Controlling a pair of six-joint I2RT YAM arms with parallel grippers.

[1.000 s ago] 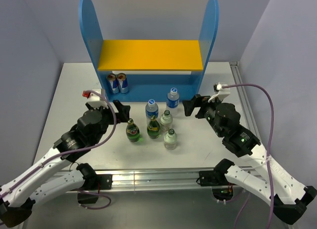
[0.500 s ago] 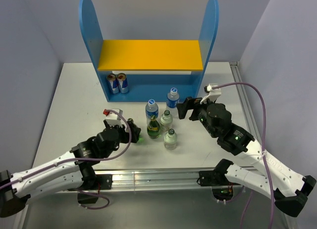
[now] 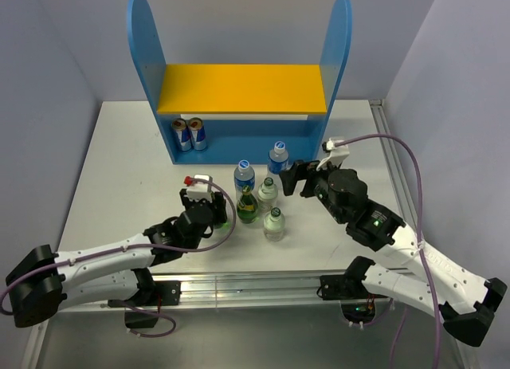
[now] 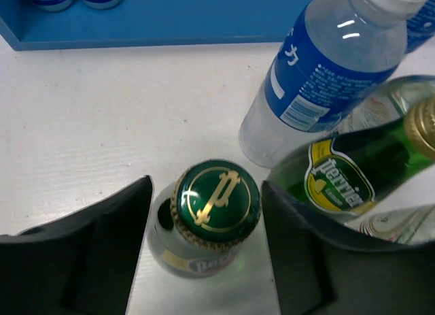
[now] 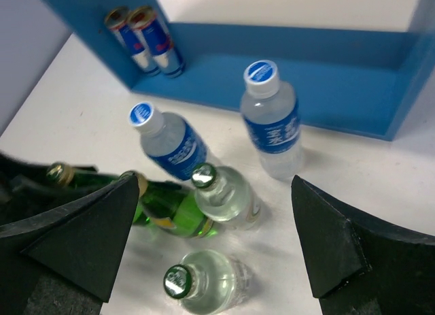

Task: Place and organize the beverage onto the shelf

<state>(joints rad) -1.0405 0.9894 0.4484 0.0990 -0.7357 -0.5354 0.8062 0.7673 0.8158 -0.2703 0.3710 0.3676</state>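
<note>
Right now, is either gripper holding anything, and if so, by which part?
Nothing is held. The left gripper stands open astride the cap of the green bottle, with a gap showing on one side. The right gripper is open and empty.

A robotics lab cell: plain grey walls (image 3: 56, 58) box in a white tabletop (image 3: 119, 158), with an aluminium rail (image 3: 247, 287) along its near edge.

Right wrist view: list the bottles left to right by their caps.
Far-left green bottle → left water bottle → lower clear bottle → upper clear bottle → right water bottle. The second green bottle is left out: its cap lines up with the left water bottle's.
</note>
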